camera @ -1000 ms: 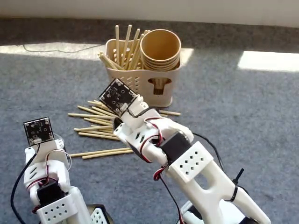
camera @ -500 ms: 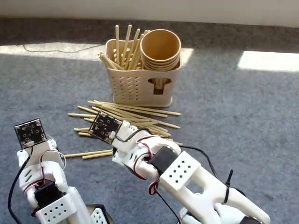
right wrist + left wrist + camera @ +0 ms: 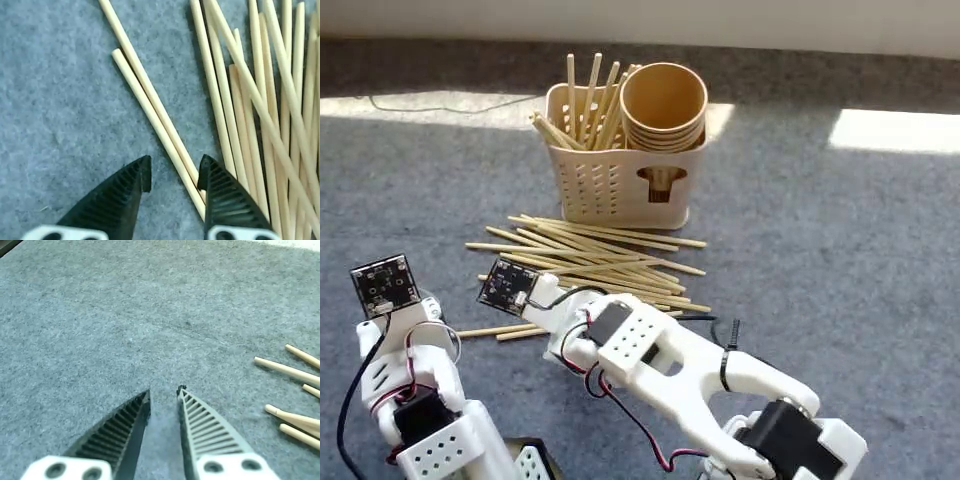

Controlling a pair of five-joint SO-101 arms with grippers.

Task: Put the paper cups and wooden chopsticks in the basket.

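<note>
The right gripper [image 3: 173, 170] hovers, jaws apart, over 2 loose chopsticks [image 3: 142, 92] lying close against one finger [image 3: 225, 200]. It should shift sideways to centre both sticks between the fingers before closing; the basket [image 3: 610, 190] stands well ahead.

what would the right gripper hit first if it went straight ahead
Probably the two loose chopsticks lying side by side just ahead of the right gripper, then the carpet beneath; depth is unclear.

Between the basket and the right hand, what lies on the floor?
A loose pile of wooden chopsticks fills the stretch from the basket to the right hand, as the high view shows.
</note>
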